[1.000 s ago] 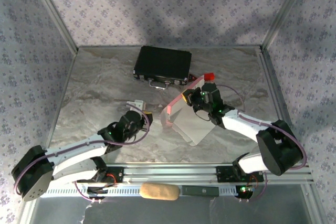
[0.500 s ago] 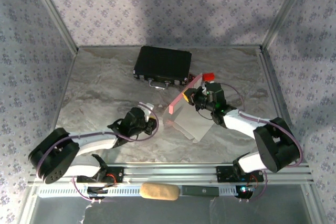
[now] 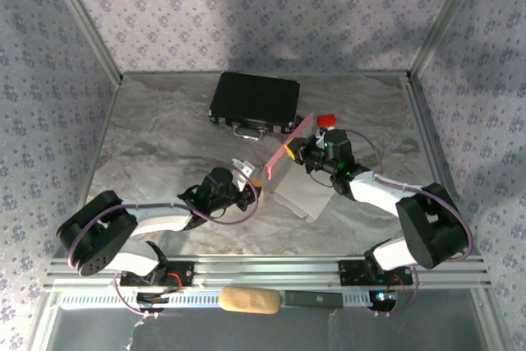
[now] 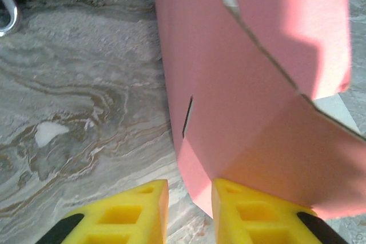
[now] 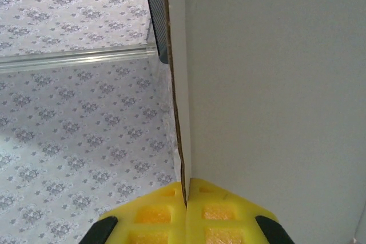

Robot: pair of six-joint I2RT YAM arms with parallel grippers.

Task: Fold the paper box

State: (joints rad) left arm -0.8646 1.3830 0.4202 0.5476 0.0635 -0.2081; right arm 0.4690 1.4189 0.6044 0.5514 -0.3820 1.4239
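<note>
The right end effector (image 5: 186, 195) is clamped shut on an edge of the paper box (image 3: 281, 156), a thin pink die-cut card sheet. It is held raised and tilted over the grey marbled tabletop (image 3: 156, 137), near the black hard case (image 3: 255, 99) and the small red block (image 3: 326, 120). The left end effector (image 4: 190, 190) is partly open with nothing gripped. Since a second ago it has been brought rightward up to the paper box, which has been tipped more steeply.
</note>
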